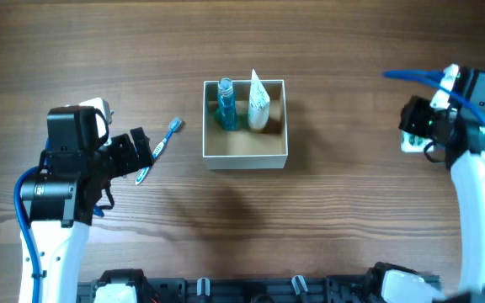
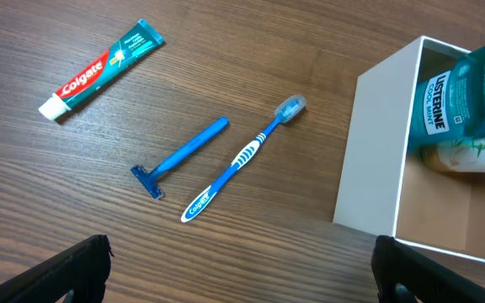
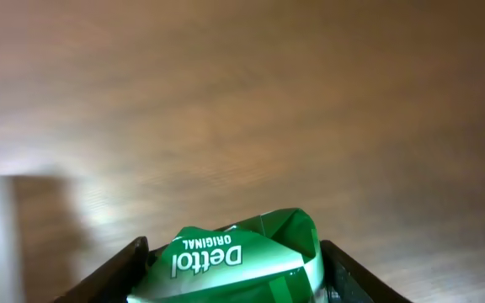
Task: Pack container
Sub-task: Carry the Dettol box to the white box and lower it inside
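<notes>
1. Sitting near the middle of the wooden table [image 1: 335, 223], the container [image 1: 244, 161] stands upright with its open top up, showing white walls and a tan floor.
2. Against its far wall stands a blue-green Listerine bottle [image 1: 226, 105]. A white tube [image 1: 259, 103] with green leaf print stands just beside it on the right. The near half of the floor is bare.
3. The left wrist view shows the container's near corner at the right edge, with the bottle's "Listerine" label readable over the wall.
4. Three items lie on the wood left of the container, none touching another:
   - A blue-and-white toothbrush [image 2: 242, 158] is nearest the box, with its bristle end pointing away from the camera.
   - A blue disposable razor [image 2: 179, 157] lies just beside the toothbrush and roughly parallel to it.
   - A red-and-green Colgate toothpaste tube [image 2: 103, 70] lies farther off.
5. The left gripper [image 2: 242, 286] has its fingers spread wide with nothing between them. From overhead it sits left of the container, by the toothbrush handle.
6. The right gripper [image 3: 234, 282] is well to the right of the container, with its jaws clamped on a green Dettol Original pack [image 3: 242, 248].
7. The right wrist view is blurred, so I cannot tell whether the pack touches the table.
</notes>
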`<action>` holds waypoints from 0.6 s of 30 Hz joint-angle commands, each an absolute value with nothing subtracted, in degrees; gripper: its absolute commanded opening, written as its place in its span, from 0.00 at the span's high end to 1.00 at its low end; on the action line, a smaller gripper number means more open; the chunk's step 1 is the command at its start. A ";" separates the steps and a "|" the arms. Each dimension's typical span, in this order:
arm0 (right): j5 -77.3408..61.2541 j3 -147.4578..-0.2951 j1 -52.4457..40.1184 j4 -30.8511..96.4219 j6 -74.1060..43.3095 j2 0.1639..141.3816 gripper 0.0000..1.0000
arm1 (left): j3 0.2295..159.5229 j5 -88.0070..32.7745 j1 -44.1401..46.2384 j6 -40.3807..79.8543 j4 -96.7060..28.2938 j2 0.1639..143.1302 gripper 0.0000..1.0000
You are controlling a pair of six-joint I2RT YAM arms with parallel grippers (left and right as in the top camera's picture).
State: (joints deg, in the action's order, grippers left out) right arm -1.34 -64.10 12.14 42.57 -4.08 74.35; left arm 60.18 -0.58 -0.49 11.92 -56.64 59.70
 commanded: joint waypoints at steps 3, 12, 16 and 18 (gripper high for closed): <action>-2.81 -71.35 0.25 45.76 -7.35 67.75 0.96 | 61.12 -1.67 -0.86 12.49 -56.77 59.70 0.00; 5.67 -73.69 -18.81 43.09 -29.39 67.72 0.96 | 61.12 -1.67 -0.86 12.49 -56.82 59.70 0.00; 12.23 -73.65 -24.56 42.74 -39.92 69.89 0.96 | 61.12 -1.69 -0.86 12.49 -56.82 59.70 0.00; 12.23 -73.65 -25.89 42.68 -44.77 71.50 0.96 | 61.12 -1.69 -0.86 12.49 -56.84 59.70 0.00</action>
State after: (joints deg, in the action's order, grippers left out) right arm 6.24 -72.40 -23.38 43.22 -30.61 68.86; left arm 60.18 -0.58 -0.49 11.92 -56.64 59.70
